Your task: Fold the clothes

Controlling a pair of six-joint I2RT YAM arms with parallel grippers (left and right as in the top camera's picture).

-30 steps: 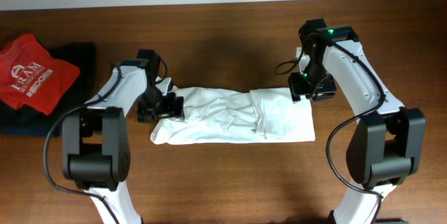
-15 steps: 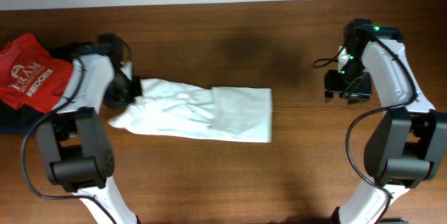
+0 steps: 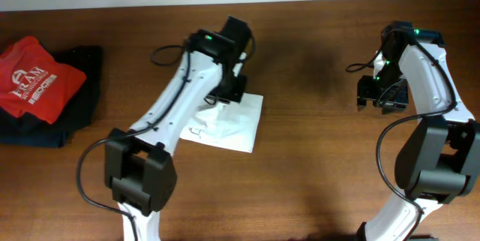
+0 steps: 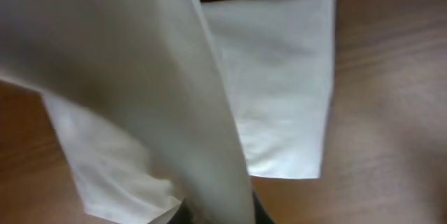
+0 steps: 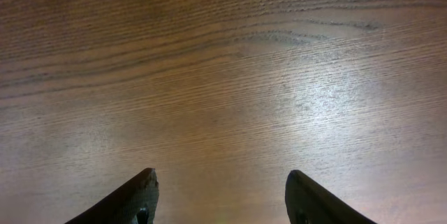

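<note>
The white shirt lies near the middle of the counter, a little toward the far edge, and is already gathered into a compact, roughly square packet. The left hand sits over its far side, pinching one layer. In the left wrist view a flap rises toward the camera while the lower layer lies flat on the wood. The fold looks mostly made; this flap has yet to be laid down and released.

The right hand hangs spread and empty over bare wood near the right edge. The flap covers the left hand's fingers, the arm hides part of the shirt from overhead, and a small dark outline of a print shows. A red shirt rests on a dark garment by the left edge.
</note>
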